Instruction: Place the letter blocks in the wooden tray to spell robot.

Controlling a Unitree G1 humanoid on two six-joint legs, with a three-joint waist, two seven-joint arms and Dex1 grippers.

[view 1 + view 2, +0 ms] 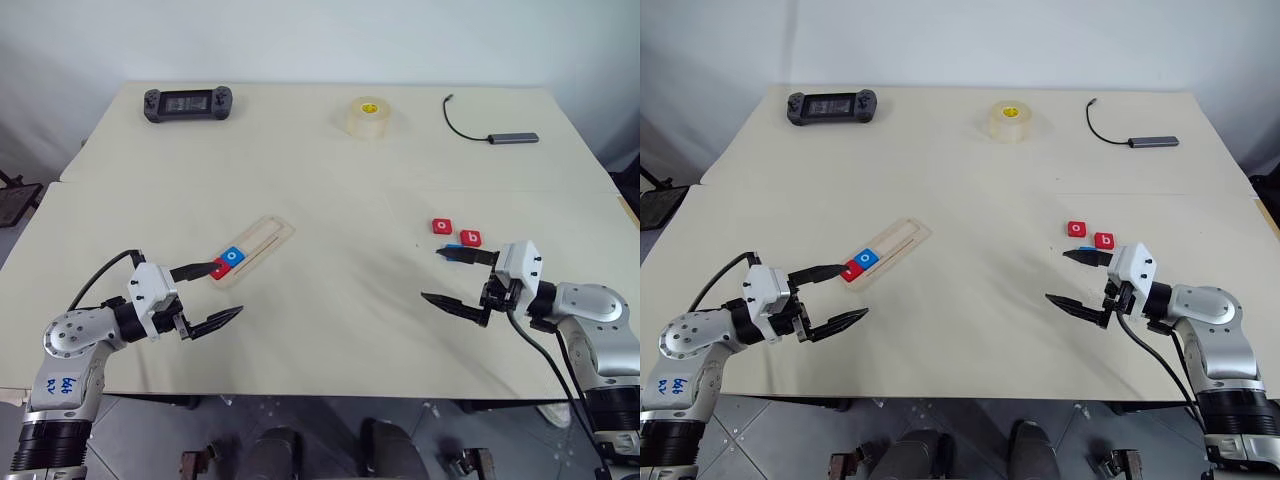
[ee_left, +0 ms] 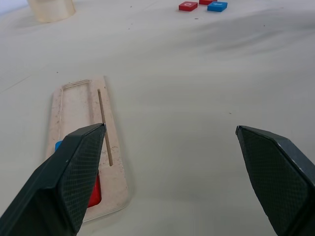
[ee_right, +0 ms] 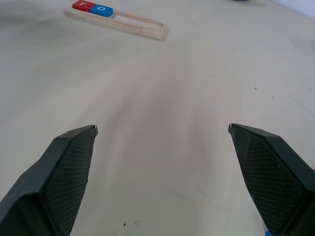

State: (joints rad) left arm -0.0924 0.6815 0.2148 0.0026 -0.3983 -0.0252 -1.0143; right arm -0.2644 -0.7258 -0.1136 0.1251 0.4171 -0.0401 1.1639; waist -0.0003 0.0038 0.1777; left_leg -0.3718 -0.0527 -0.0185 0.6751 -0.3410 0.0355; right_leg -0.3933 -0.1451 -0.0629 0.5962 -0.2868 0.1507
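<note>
Both grippers hover over the cream table (image 1: pixel 330 330), the left gripper (image 1: pixel 207 294) and the right gripper (image 1: pixel 450 277) wide open and empty. The wooden tray (image 1: pixel 262 238) holds a red block (image 1: pixel 218 269) and a blue block (image 1: pixel 233 257). Two red blocks (image 1: pixel 443 226) lie near the right gripper. Farther away are a tape roll (image 1: pixel 368 116), a game controller (image 1: pixel 188 102) and a cable adapter (image 1: pixel 512 137).

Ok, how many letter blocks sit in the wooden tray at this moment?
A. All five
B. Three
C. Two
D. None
C: the wooden tray holds just a red block and a blue block side by side at its near end, while other letter blocks, such as the red ones by the right arm, lie out on the table.
</note>
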